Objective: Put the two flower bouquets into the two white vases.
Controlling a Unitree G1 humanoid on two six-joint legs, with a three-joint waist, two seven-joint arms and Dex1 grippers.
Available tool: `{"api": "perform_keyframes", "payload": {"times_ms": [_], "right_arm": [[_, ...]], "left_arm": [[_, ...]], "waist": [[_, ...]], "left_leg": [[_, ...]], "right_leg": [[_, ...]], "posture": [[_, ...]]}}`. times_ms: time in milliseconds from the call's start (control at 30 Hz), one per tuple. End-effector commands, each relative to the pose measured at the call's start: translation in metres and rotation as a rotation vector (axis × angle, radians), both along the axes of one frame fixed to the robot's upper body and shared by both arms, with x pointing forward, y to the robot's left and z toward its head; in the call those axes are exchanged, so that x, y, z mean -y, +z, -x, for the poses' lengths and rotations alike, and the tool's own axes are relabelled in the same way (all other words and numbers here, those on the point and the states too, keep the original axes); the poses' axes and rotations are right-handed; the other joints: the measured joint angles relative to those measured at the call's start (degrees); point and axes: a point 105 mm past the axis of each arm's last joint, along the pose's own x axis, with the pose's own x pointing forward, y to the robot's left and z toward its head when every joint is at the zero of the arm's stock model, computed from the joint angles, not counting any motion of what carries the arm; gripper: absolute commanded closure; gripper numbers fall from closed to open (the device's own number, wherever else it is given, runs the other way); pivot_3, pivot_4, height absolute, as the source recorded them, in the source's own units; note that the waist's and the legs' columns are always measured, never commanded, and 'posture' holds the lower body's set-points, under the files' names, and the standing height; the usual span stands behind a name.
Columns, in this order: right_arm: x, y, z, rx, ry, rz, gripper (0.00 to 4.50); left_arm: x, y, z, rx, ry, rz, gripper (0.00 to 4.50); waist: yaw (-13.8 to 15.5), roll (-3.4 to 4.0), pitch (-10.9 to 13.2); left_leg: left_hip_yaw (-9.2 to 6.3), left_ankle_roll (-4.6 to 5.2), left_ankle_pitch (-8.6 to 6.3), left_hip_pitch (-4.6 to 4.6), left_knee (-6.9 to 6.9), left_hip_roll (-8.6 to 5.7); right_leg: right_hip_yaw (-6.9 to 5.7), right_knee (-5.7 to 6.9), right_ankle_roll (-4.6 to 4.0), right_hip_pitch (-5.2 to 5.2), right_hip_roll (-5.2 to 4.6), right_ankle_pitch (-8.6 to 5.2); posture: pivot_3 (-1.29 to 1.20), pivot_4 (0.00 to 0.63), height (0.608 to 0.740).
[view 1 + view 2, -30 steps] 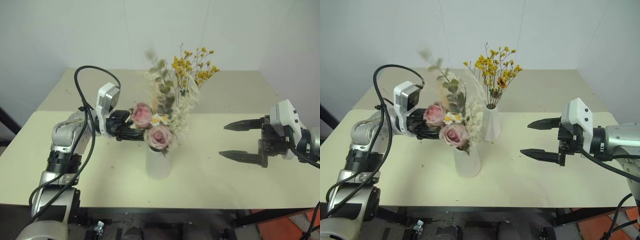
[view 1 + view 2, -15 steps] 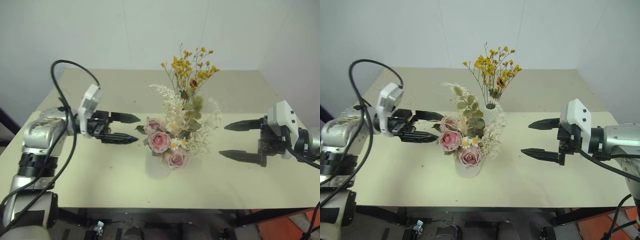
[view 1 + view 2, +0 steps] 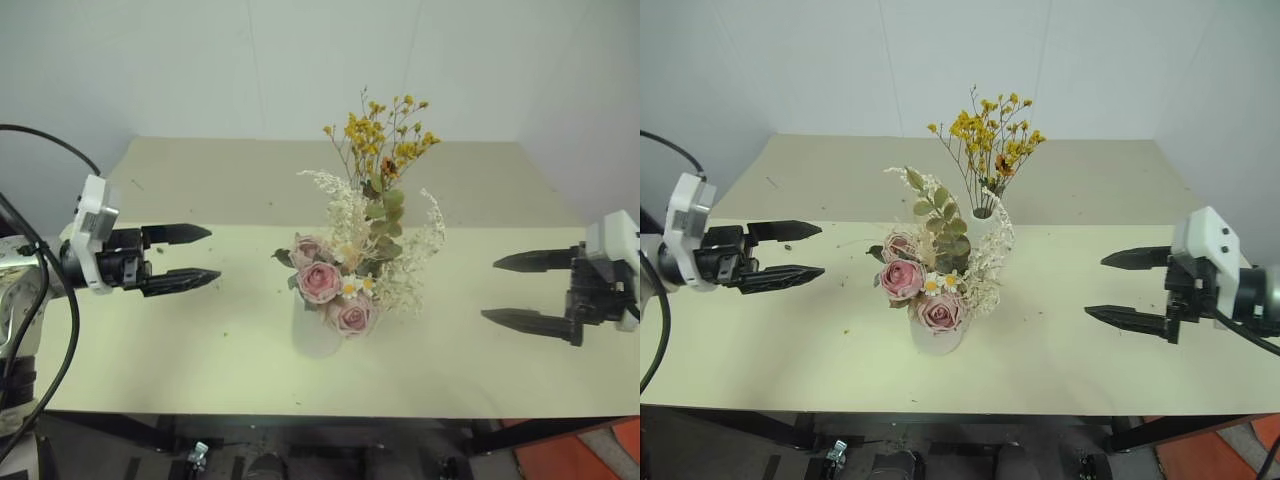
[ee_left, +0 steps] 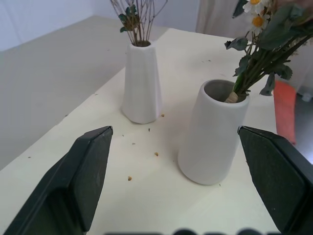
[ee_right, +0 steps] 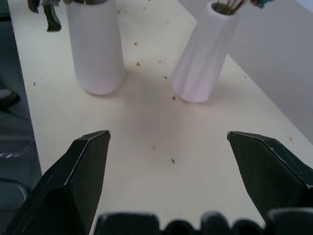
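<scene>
Standing between two parted grippers, both vases already hold their flowers on the cream table (image 3: 200, 350). The rose bouquet (image 3: 345, 275) sits upright in the shorter vase (image 4: 211, 132) near the front edge; the yellow spray (image 3: 385, 140) rises from the slim vase (image 4: 142, 81) just behind it. The left gripper (image 3: 185, 258) and right gripper (image 3: 530, 290) hover well apart at either side — jaws wide, empty, pointing inward. The task looks complete. Tiny crumbs dot the tabletop; plain pale walls stand behind.
</scene>
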Motion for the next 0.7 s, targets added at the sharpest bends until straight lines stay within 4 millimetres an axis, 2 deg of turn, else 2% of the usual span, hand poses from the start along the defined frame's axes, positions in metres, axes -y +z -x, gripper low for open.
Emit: {"api": "perform_keyframes", "payload": {"times_ms": [33, 167, 300, 533, 700], "right_arm": [[0.010, 0.019, 0.005, 0.070, -0.015, 0.005, 0.00], [0.017, 0.022, 0.003, 0.102, -0.045, -0.024, 0.00], [0.028, 0.017, -0.001, 0.068, -0.099, -0.037, 0.00], [0.030, 0.016, -0.002, 0.120, -0.104, -0.027, 0.00], [0.035, 0.015, -0.001, 0.178, -0.110, 0.003, 0.00]], "left_arm": [[0.004, 0.015, 0.014, 0.083, 0.019, 0.012, 0.02], [0.001, 0.013, 0.018, 0.097, 0.069, 0.020, 0.02], [-0.005, 0.013, 0.005, 0.123, 0.193, 0.034, 0.02], [0.007, 0.013, 0.014, 0.135, 0.114, 0.032, 0.02], [0.003, 0.018, 0.013, 0.152, 0.143, 0.053, 0.02]], "waist": [[-0.04, 0.00, 0.00], [0.01, 0.00, 0.00], [0.05, 0.00, 0.00], [0.02, 0.00, 0.00], [0.01, 0.01, 0.00]], "left_leg": [[0.01, 0.00, 0.00, 0.01, 0.00, 0.00], [0.03, 0.00, 0.00, 0.02, 0.00, 0.01], [0.03, 0.00, 0.00, 0.05, 0.00, 0.01], [0.04, 0.00, 0.00, 0.01, -0.01, 0.01], [0.05, 0.00, 0.00, 0.05, 0.00, 0.01]], "right_leg": [[0.00, 0.00, -0.01, 0.01, 0.00, -0.01], [0.00, 0.01, -0.01, 0.02, 0.00, -0.01], [0.00, 0.01, -0.02, 0.04, 0.01, -0.01], [0.00, 0.00, -0.03, 0.01, 0.01, -0.01], [0.01, 0.03, -0.03, 0.03, 0.02, -0.01]], "posture": [[0.00, 0.150, 0.740], [0.00, 0.150, 0.740], [0.00, 0.150, 0.740], [0.00, 0.150, 0.740], [0.00, 0.150, 0.740]]}}
